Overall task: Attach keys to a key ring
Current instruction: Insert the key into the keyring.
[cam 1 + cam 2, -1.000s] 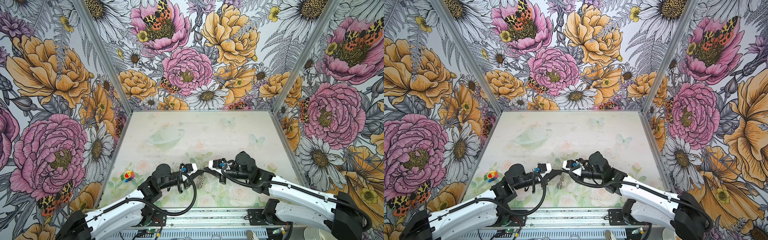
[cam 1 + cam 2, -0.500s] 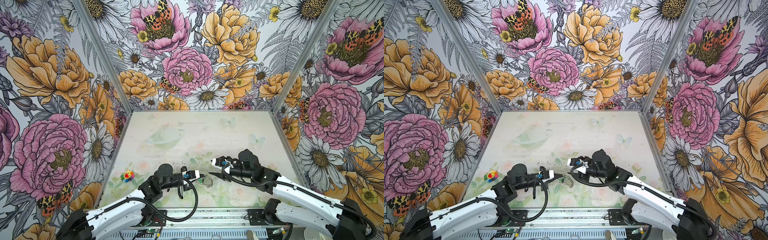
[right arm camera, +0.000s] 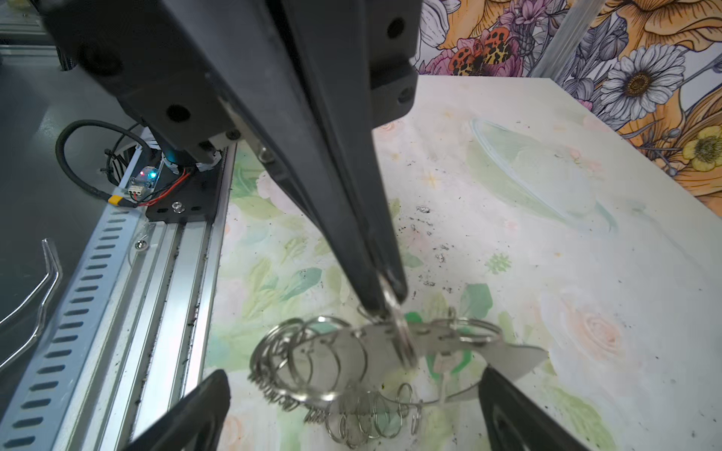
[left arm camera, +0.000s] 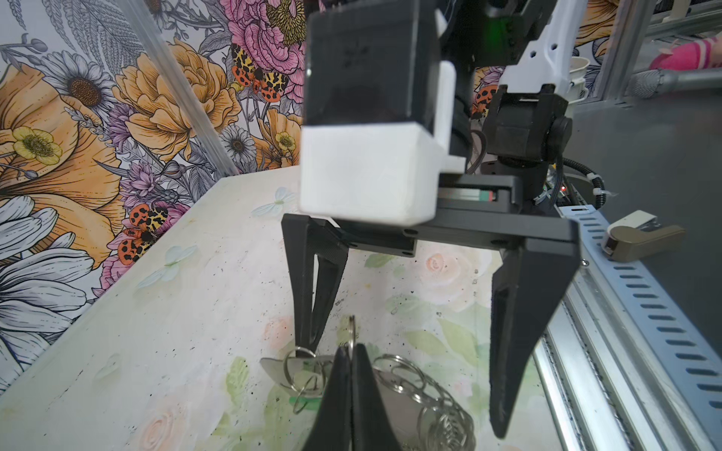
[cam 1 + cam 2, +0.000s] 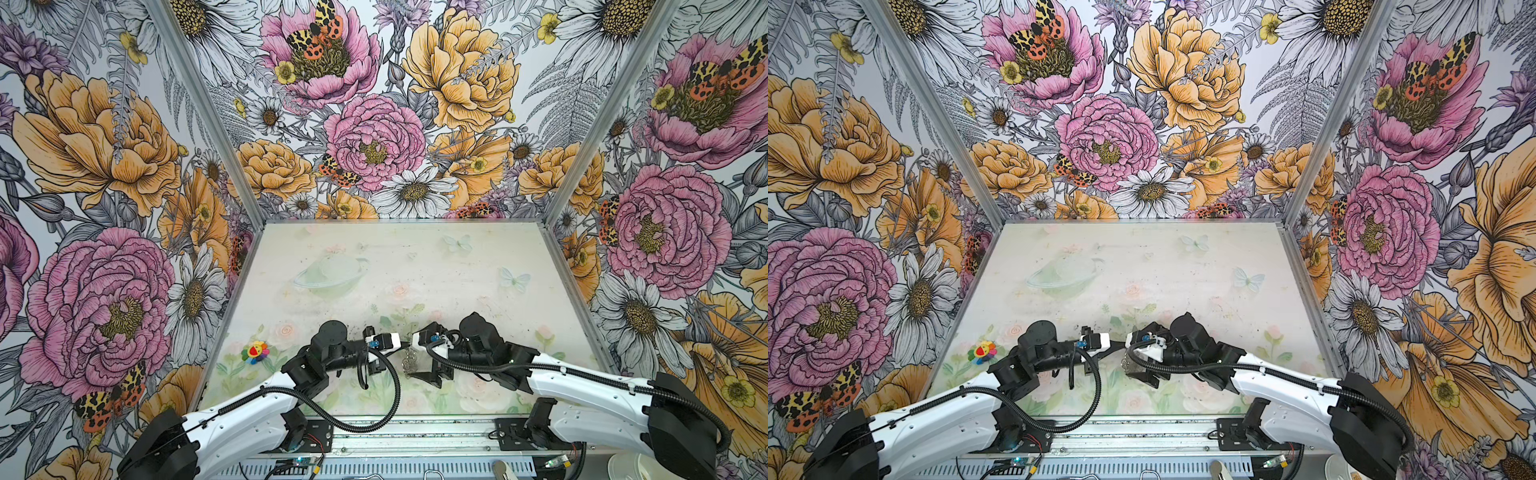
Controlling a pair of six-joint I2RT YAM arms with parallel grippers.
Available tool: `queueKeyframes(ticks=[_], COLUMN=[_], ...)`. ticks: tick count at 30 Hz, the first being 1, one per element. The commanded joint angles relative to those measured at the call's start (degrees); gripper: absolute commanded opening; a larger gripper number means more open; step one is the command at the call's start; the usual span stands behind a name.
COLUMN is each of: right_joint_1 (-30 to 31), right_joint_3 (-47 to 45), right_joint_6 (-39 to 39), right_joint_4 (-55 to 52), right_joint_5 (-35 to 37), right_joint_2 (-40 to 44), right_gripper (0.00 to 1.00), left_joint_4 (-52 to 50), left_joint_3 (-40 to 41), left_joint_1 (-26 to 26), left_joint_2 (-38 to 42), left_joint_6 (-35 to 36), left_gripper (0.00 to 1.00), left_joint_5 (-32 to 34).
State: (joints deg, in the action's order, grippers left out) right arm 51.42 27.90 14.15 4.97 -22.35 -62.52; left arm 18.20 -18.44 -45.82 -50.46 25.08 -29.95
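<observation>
- Key ring [image 5: 409,362]: lower centre of frame in both top views, hanging in the air from left gripper; green key tag [image 3: 434,366] peeks from under its plate.
- One wire ring [image 3: 399,337] stands upright off the plate, pinched tight in left gripper [image 3: 385,301], so L arm is already on it.
- Right gripper [image 4: 403,390]: spread wide, holding nothing, straddling the plate; plate's long axis runs finger to finger.
- Prob. R's move next; closing here would meet plate ends, not a key.

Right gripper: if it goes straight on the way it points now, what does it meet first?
Probably the key ring, which lies between its open jaws; the depth is unclear.
</observation>
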Motion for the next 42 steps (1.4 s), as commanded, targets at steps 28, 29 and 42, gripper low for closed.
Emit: queueKeyframes(ticks=[28,29,42], right_joint_1=[-4.6,-4.9,-8.9], right_joint_3=[-2.5,-2.3,-2.3], right_joint_6=[-14.2,-15.4,-21.4], right_joint_4=[-0.3,-1.0,-5.7], right_joint_5=[33.6,35.7,39.3], right_joint_2=[17.7,17.7,15.0], right_gripper=[0.99,0.99,1.00], left_joint_4=[-8.8,-11.3,-22.1], left_joint_3=[-14.3,-16.4,-20.0], left_joint_1=[0.9,1.0,-1.6], left_joint_2=[-12.8,-14.5,-17.4], left_joint_6=[13.9,15.6,21.6], left_gripper=[0.00,0.00,0.00], left_joint_5=[2.0,0.9,-3.5])
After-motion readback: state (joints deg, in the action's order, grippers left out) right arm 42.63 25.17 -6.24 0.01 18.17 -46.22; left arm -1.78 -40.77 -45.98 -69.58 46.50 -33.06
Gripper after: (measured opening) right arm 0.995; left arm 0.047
